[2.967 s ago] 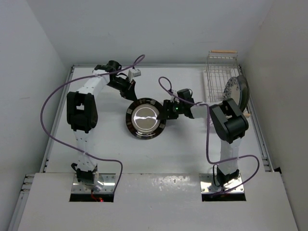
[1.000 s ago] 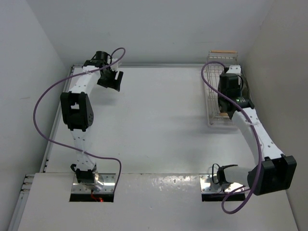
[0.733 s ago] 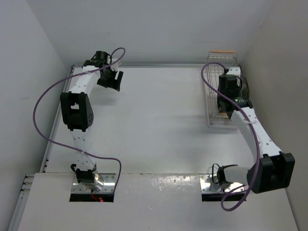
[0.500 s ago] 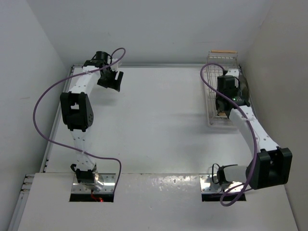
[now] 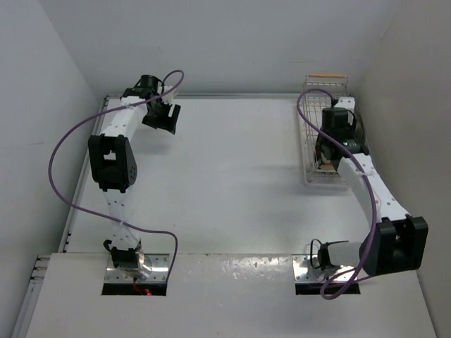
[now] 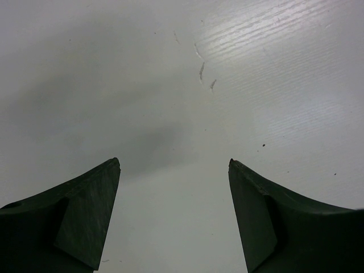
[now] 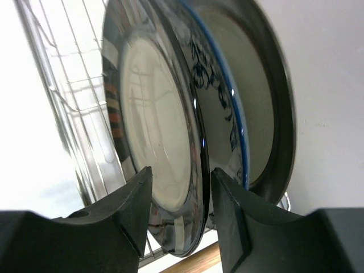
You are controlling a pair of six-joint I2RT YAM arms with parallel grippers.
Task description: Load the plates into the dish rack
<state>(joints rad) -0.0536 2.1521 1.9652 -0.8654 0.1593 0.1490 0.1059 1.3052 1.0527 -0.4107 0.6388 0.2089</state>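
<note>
The plates (image 7: 170, 114) all three stood on edge in the dish rack (image 5: 310, 105), at about two o'clock on the desk (image 5: 232, 162). They were packed close, face to back. Nearest the camera was the marked-rim plate (image 7: 153, 136), glossy and mirror-bright. Behind it stood the blue floral plate (image 7: 219, 96), then the plain dark-rimmed plate (image 7: 267, 102). The rack was thin white wire with a pale wooden handle (image 5: 328, 75) at twelve o'clock.

The right tool (image 7: 182, 170) sat astride the nearest plate's rim. Its jaws stood apart, with a gap showing on the plate's face side, so it looked let go rather than clamped. Loading seemed done bar the retreat. The next move called for a straight lift clear, without nudging the smooth, leaning plates.

The left tool (image 6: 173, 165) hung wide apart and empty over bare desk at ten o'clock.
</note>
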